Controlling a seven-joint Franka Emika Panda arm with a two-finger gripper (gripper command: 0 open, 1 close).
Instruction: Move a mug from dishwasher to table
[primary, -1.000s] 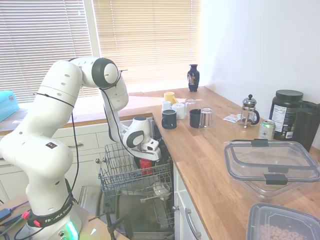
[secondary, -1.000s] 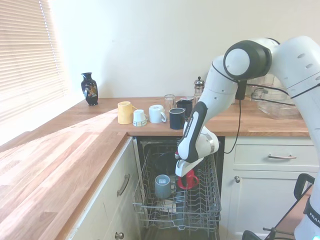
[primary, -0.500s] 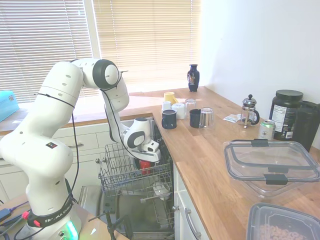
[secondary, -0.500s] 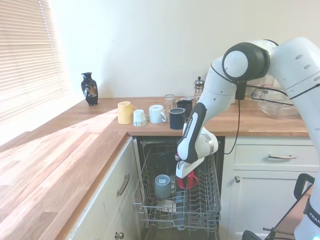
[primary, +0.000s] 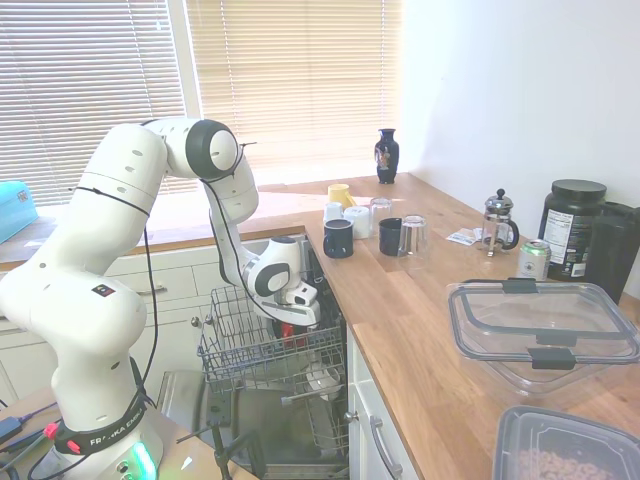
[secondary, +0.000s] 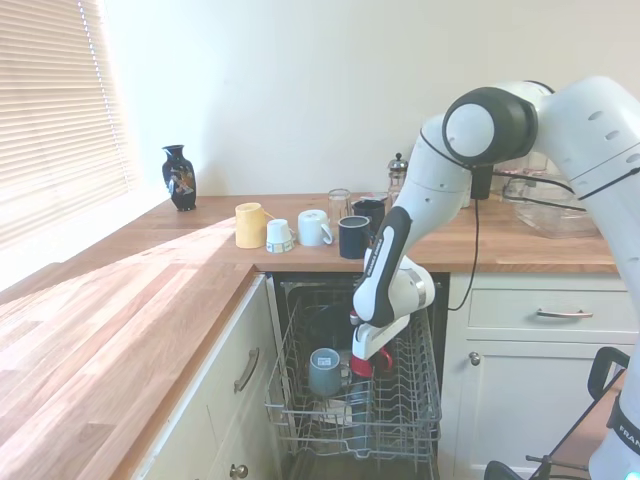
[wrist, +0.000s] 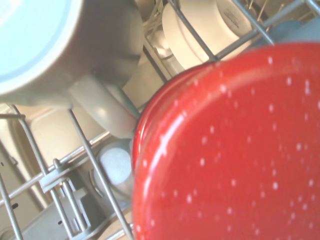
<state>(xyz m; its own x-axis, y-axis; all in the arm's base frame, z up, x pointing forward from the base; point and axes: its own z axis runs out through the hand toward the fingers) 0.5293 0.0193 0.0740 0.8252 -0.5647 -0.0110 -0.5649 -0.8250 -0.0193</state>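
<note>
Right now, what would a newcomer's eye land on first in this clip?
The white arm bends down into the open dishwasher, its end effector right at the red mug in the wire rack, next to a blue-grey cup. A cluster of cups lines the wooden table just above.

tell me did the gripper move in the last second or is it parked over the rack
Yes. In the second exterior view the gripper has dropped lower against the blue-grey cup in the rack, closing down onto the red mug.
</note>
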